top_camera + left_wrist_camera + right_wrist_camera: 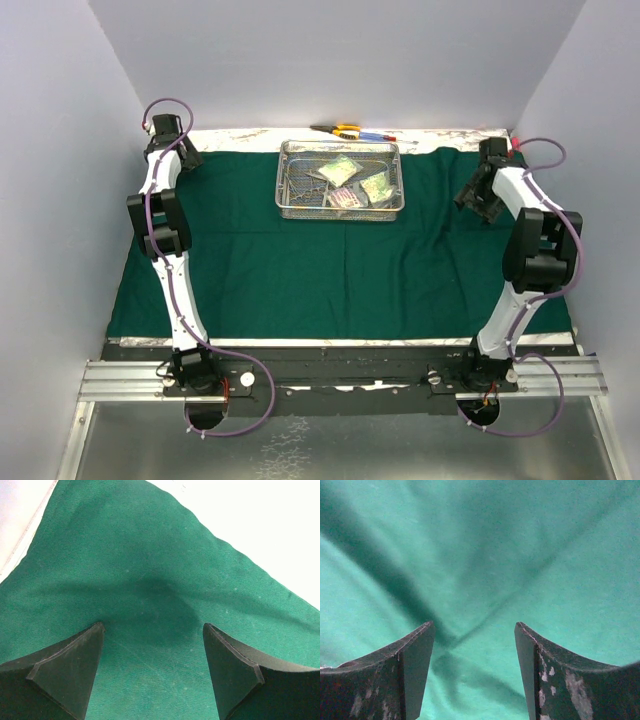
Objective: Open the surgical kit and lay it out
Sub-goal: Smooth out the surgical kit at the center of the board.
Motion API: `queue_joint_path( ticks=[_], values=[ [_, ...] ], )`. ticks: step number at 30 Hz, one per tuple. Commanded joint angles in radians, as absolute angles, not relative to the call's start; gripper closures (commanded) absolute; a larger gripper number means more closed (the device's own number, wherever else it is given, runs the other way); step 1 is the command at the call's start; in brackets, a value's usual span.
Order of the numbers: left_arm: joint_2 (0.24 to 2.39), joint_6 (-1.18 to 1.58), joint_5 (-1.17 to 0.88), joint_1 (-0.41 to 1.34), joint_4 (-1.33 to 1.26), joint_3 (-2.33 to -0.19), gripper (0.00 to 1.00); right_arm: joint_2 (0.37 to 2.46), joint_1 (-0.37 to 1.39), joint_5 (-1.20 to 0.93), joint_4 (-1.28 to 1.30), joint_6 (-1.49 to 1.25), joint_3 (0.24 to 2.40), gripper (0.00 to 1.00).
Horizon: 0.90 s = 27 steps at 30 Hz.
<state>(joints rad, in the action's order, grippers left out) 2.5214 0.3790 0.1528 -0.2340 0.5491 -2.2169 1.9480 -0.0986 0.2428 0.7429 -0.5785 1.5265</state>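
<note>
Well left of the wire-mesh tray (340, 214), the left gripper (153, 625) hangs over the far left corner of the dark green cloth wrap (330, 270). Its matte black wedge fingers are spread wide, with only woven fabric between them. The cloth lies spread out and softly creased. The tray, a rectangle of shiny steel, sits on the cloth's far middle. It holds three small clear packets (342, 170), their print too small to read, and slim steel instruments (312, 178). Just behind the tray lie a yellow-handled tool (345, 130) and red and blue pens (378, 135). Right of the tray, the right gripper (474, 624), its fingers scuffed, gapes over wrinkled cloth and holds nothing.
</note>
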Motion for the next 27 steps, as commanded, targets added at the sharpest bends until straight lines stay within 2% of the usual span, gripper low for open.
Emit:
queue_joint_path(
  ticks=[1,5,19,27],
  values=[
    [2.599,0.369,0.125,-0.260,0.634,-2.204,0.18,1.916,-0.149,0.246,0.699,-0.613,1.376,0.33],
    [2.601,0.368,0.127,-0.259,0.634,-2.208,0.18,1.933,-0.162,0.254,0.692,-0.597,1.335,0.37],
    [2.624,0.368,0.146,-0.261,0.634,-2.248,0.18,1.884,-0.275,0.326,0.753,-0.665,1.165,0.39],
    [2.636,0.361,0.129,-0.261,0.634,-2.269,0.18,1.905,-0.277,0.272,0.688,-0.571,1.309,0.36]
  ],
)
